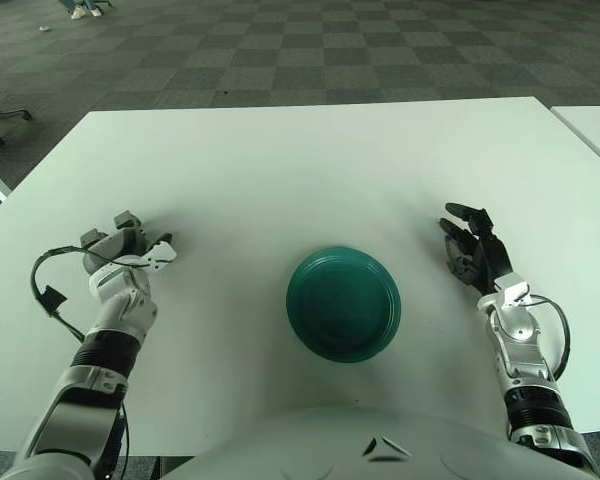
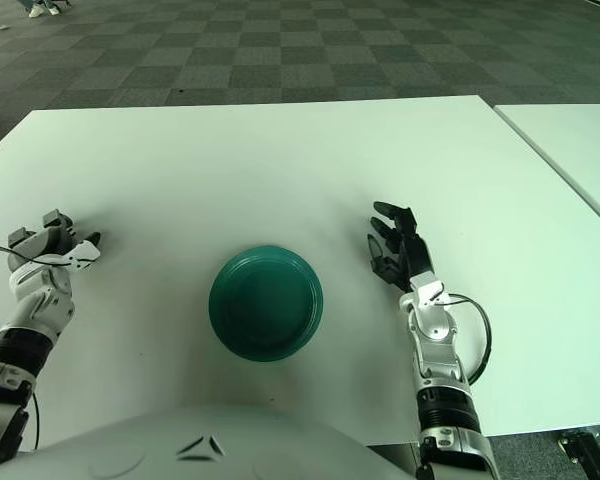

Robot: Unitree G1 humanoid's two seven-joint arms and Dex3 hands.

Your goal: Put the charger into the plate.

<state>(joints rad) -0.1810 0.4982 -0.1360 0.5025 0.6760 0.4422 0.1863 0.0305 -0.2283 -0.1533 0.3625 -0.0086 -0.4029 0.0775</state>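
Note:
A dark green plate (image 1: 343, 303) sits on the white table (image 1: 310, 160), near its front edge in the middle. My left hand (image 1: 130, 250) is left of the plate, a good hand's width away, just above the table. Its fingers are half curled, with no object to be seen in them. My right hand (image 1: 472, 250) is right of the plate, fingers spread, holding nothing. No charger shows on the table.
A second white table (image 1: 595, 125) stands at the far right, with a narrow gap between. Checkered carpet floor (image 1: 280, 50) lies beyond the far edge. A chair base (image 1: 0, 115) is at the far left.

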